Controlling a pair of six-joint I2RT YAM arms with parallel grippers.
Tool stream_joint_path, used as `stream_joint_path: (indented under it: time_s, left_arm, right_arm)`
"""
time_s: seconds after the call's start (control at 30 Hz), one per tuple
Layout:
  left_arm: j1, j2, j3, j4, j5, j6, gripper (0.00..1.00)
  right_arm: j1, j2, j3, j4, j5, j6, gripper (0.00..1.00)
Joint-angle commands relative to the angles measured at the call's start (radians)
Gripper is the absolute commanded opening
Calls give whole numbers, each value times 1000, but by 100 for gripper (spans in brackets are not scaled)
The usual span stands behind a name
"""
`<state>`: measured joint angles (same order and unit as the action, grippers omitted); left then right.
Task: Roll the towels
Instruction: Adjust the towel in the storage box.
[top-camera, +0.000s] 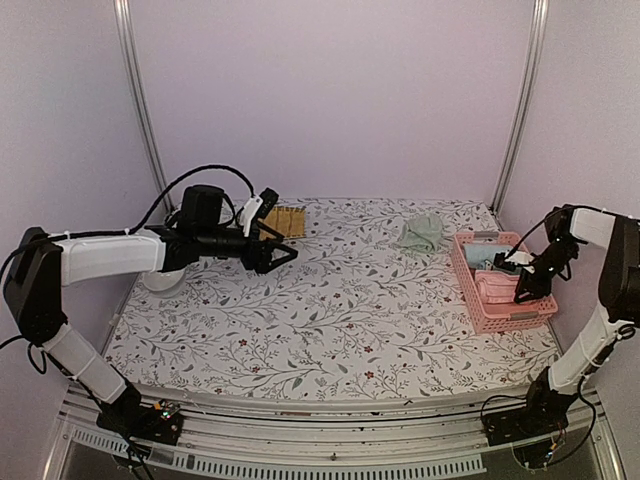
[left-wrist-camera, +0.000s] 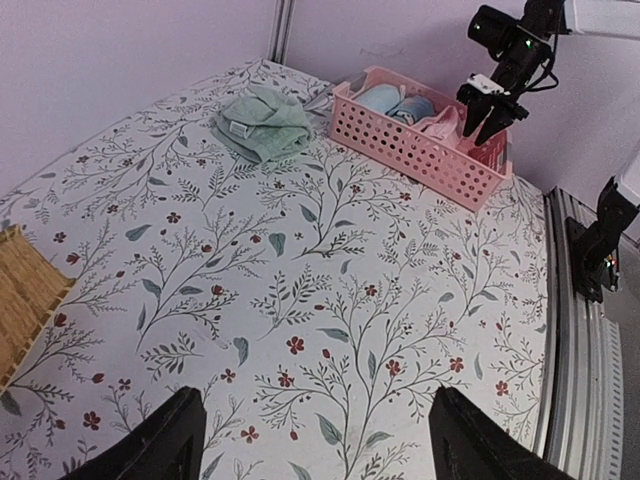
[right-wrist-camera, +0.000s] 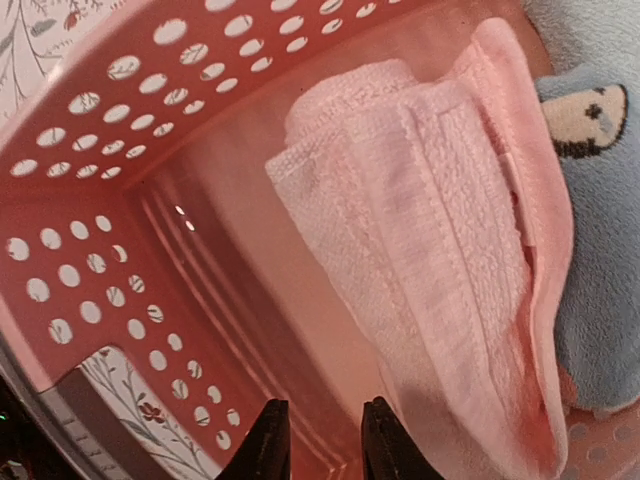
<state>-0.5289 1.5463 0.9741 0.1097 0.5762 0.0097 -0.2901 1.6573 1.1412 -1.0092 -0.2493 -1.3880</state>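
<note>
Right wrist view showed right gripper (right-wrist-camera: 325, 445) barely parted, empty, over pink towel (right-wrist-camera: 420, 250) in basket (right-wrist-camera: 100, 150); left gripper (left-wrist-camera: 320, 440) wide open, empty.

Bright, even light; soft shadows, sharp focus.

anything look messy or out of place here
The green towel stands out: it lies in a crumpled heap on the table near the basket, while the pink towel and blue towel sit inside the basket. Nothing looks spilled or damaged.
</note>
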Motion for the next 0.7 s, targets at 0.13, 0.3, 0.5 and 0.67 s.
stream_joint_path:
  time_s: [0.13,0.3,0.5,0.67]
  left_arm:
    - [12,-10,94,-127,-89,-1,84]
    - [13,-42,172,-248,-226,-33,98]
    - [13,-95,210,-327,-428,-9,98]
    - [18,-169,145,-240,-655,-55,99]
  right_arm:
    - [48,-116,265,-157,-185,155,46]
    - [164,-11,435,-68,-291,424,99]
    - [387,133,472,223,-108,575,96]
    - [450,433,740,211,13,689,58]
